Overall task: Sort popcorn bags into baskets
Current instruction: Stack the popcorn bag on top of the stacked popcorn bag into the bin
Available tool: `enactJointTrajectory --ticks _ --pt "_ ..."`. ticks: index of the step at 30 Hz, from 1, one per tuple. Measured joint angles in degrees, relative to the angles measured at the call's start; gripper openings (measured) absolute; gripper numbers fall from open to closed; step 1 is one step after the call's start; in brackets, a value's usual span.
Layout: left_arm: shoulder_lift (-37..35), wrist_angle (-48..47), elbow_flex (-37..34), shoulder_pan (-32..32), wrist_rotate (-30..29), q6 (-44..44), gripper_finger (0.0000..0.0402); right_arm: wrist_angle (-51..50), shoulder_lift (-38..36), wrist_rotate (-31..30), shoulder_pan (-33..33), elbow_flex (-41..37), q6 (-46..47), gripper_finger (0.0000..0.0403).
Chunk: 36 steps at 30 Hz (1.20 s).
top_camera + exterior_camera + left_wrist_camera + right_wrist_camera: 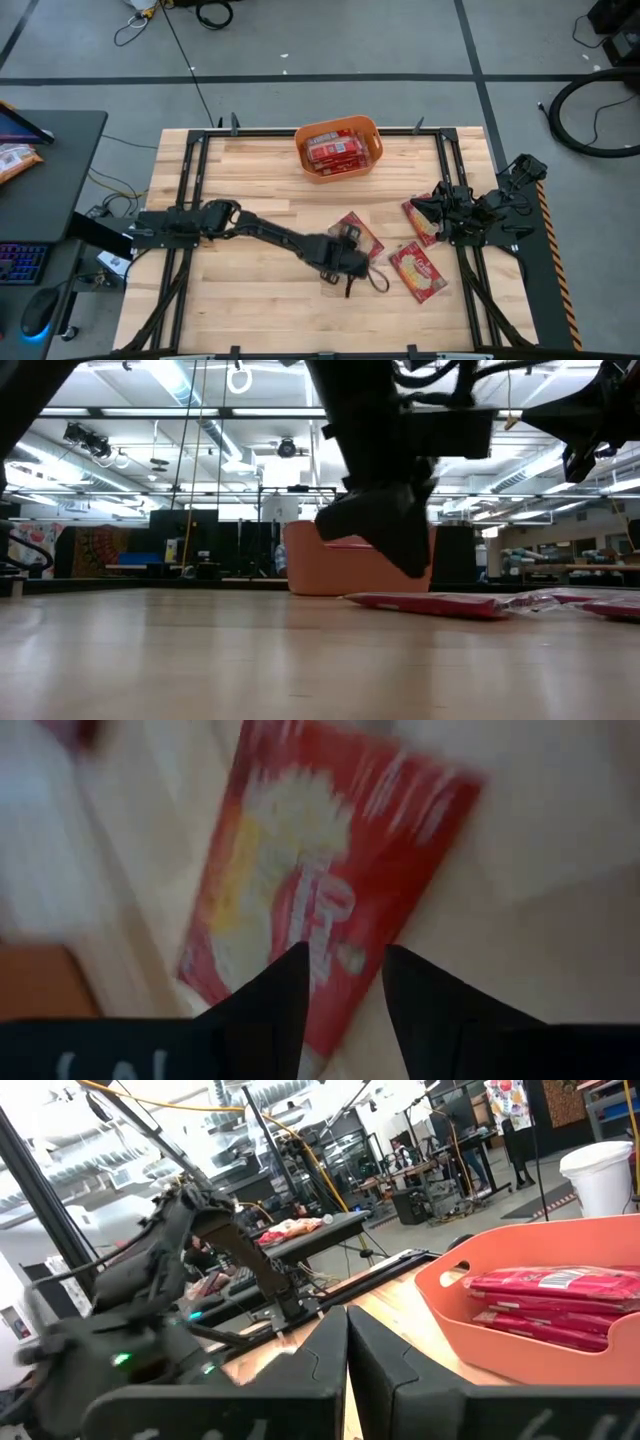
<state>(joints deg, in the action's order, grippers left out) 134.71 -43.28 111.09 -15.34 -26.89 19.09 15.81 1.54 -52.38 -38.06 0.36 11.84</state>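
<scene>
We find the left gripper [352,262] at mid-table, jaws parted a little, holding nothing. Just ahead of its fingertips [283,982] lies a red popcorn bag [357,234], flat on the wooden table [250,190]. Well beyond the jaws, at the far edge, the orange basket [339,131] holds several bags [560,1302]. Two further bags [417,271] [421,220] lie flat beside the right gripper [436,208], whose jaws sit closed and empty.

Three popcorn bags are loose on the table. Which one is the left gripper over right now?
The middle bag, the one nearest the table's center. The left gripper, fingers open, hangs at its near edge. The other two loose bags lie farther right, nearer the parked right gripper.
</scene>
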Motion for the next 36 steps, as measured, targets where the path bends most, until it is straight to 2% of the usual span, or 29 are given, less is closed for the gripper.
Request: enactJointTrajectory --ticks 4,12,18,24,31,36 --pt "0.50 0.12 -0.09 -0.97 -0.92 4.37 0.0148 -0.01 0.00 0.01 0.01 0.00 0.00 0.0016" --pt "1.80 -0.29 -0.01 0.16 -1.42 2.78 0.0194 0.34 0.00 0.01 0.00 0.00 0.00 0.0016" --pt "2.45 -1.45 0.02 1.46 -0.05 4.36 0.0190 0.42 0.00 0.02 0.02 0.00 0.00 0.0016" --pt "2.98 -2.98 0.04 2.78 2.18 5.64 0.0137 0.40 0.00 0.02 0.00 0.00 0.00 0.0016" --pt "2.86 -3.10 0.08 3.03 2.09 3.33 0.0019 0.42 0.00 0.01 0.00 0.00 0.00 0.0016" --pt "2.08 -4.15 1.17 3.09 1.84 -0.59 0.0017 0.42 0.00 0.02 0.00 0.00 0.00 0.0016"
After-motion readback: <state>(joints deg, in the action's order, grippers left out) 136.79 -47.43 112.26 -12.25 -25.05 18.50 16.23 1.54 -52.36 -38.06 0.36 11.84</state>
